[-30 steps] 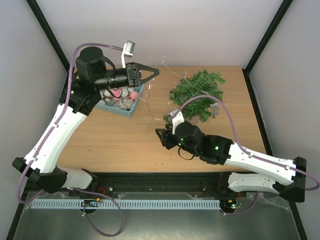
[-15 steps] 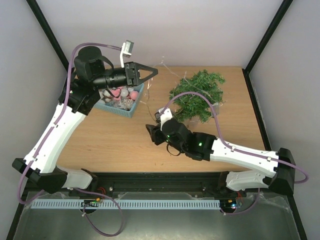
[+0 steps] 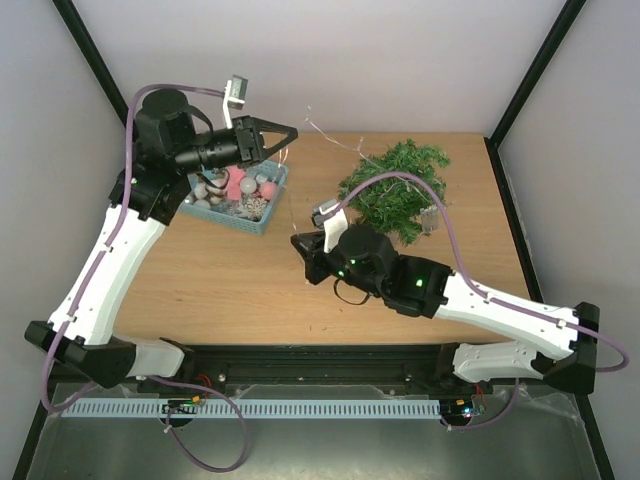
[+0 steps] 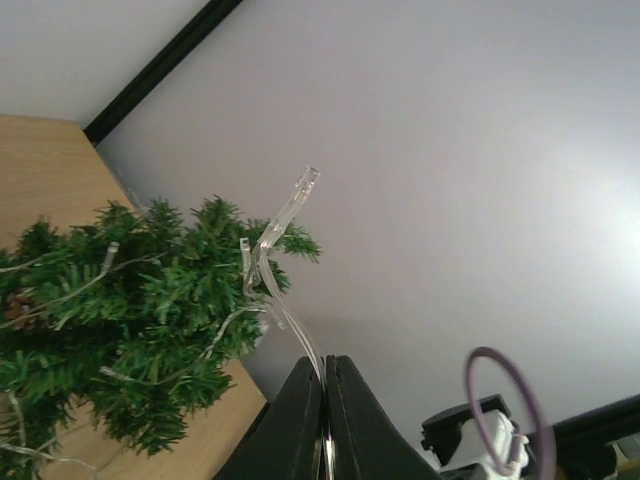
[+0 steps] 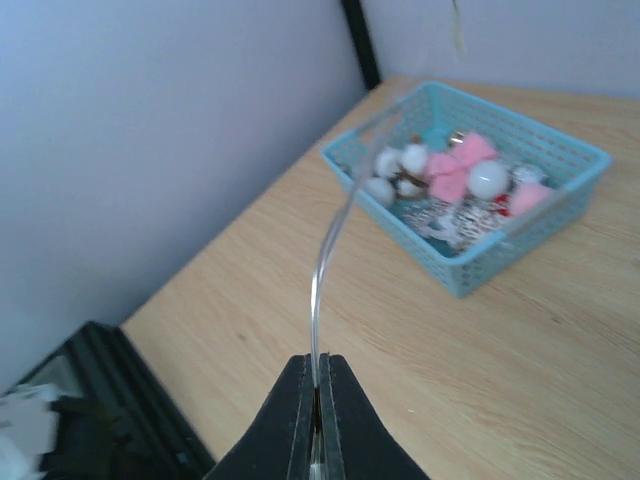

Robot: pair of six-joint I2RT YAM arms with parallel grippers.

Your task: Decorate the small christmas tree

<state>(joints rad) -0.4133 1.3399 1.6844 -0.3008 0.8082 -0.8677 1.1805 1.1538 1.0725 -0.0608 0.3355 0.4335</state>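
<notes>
My left fingers (image 4: 324, 372) are clenched on a thin clear strand (image 4: 308, 180). The strand rises out of the tips, curls once and ends in a small clear tip just above them. These fingers are held high off the worktop (image 3: 250, 270). The small christmas tree (image 3: 395, 185) sits off to their right in the overhead view. Through the left wrist camera it shows down and to the left of the tips, with more clear strand running among its dark green needles. The teal basket (image 3: 268, 210) lies below and just behind these fingers, under the left wrist.

My right fingers (image 5: 318, 372) are pinched shut too, gripping a clear wire (image 5: 318, 270). It climbs straight up from the tips and bends away to the right, toward the basket. I cannot tell whether it is the same piece the other fingers hold. Ahead and to the right of these fingers the basket rests on the worktop, holding pink (image 5: 455, 170) and white ornaments (image 5: 487, 180). From above, the right fingers hover between basket and tree, nearer to me than either one. The tree lies just beyond them to the right, and the basket is off to their left. The two sets of fingers are well apart, the left ones farther back and higher.
</notes>
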